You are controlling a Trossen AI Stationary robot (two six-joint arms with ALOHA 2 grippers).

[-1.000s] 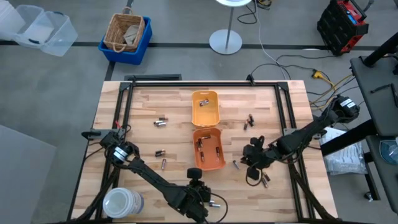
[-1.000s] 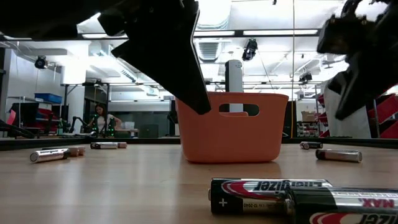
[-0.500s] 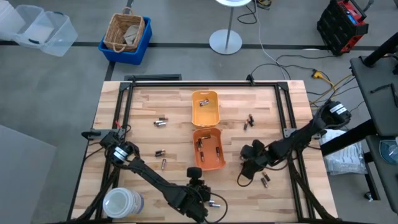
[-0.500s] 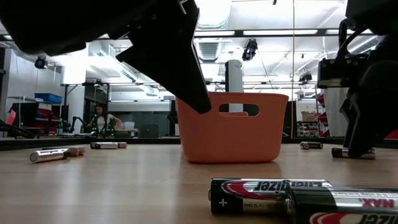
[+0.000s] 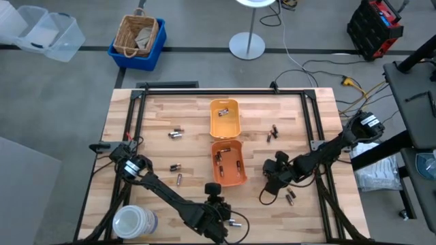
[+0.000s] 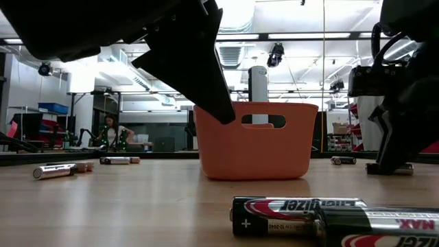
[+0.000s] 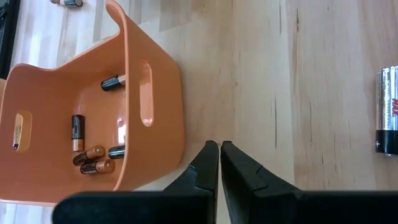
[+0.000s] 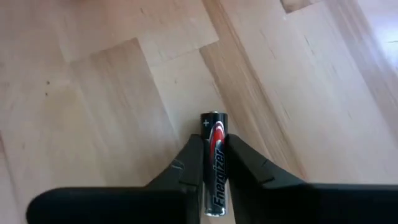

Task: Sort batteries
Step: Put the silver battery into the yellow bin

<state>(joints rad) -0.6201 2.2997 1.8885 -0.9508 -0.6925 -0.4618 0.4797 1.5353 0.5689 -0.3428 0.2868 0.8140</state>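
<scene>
My right gripper is down at the table right of the orange tray, shut on a black, red and silver battery. In the low view that gripper reaches the tabletop. My left gripper is shut and holds nothing, just off the orange tray's near end; the tray holds several batteries. The yellow-orange tray stands beyond it. Loose batteries lie flat on the wood at the left, the right and near the front edge. My right gripper pinches the battery's two long sides between its fingers, which lie along it. Its plus end sticks out past the fingertips. The fingers slant down from above, and the battery lies on the table.
Several more batteries lie left of the orange tray, and one lies right of my right gripper. A white round container sits at the near left corner. A black frame rail runs along the table's far edge.
My right gripper has come down to the table and a little toward its left and near edges, onto the battery right of the orange tray. The battery still lies on the wood.
</scene>
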